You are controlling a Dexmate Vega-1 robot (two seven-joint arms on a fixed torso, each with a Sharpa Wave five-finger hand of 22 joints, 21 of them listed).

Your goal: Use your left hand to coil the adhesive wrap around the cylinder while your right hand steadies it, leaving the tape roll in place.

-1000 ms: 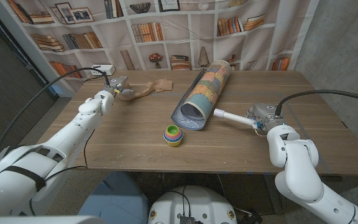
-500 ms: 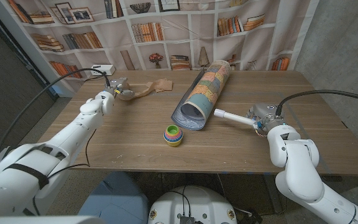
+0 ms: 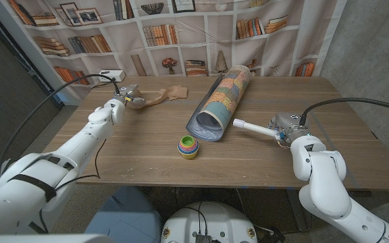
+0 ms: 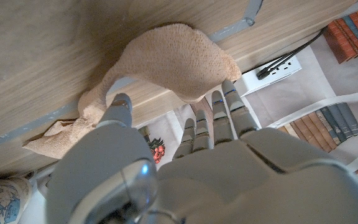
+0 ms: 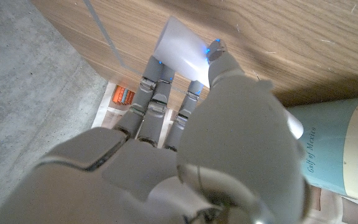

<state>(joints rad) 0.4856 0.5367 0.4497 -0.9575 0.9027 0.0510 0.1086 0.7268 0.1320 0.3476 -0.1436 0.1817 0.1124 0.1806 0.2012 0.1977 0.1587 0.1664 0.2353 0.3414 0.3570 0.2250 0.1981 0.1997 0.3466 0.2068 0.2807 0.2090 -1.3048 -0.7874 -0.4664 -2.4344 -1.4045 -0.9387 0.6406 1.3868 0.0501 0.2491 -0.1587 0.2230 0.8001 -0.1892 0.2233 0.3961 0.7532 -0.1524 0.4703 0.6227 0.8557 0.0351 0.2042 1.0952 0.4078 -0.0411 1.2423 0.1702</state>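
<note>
Only the left arm moved slightly since earlier: left hand open at tan wrap, right hand gripping white cylinder.

Head view: high above the near edge of the bench, looking down and across toward a bookshelf backdrop, both arms entering from the bottom corners. Left wrist view: turned over, pressed close behind the left hand, facing the tan wrap against the wood. Right wrist view: equally close behind the right hand, looking along the fingers at a white cylinder. Shared with the head view: wrap, cylinder, map tube.
</note>
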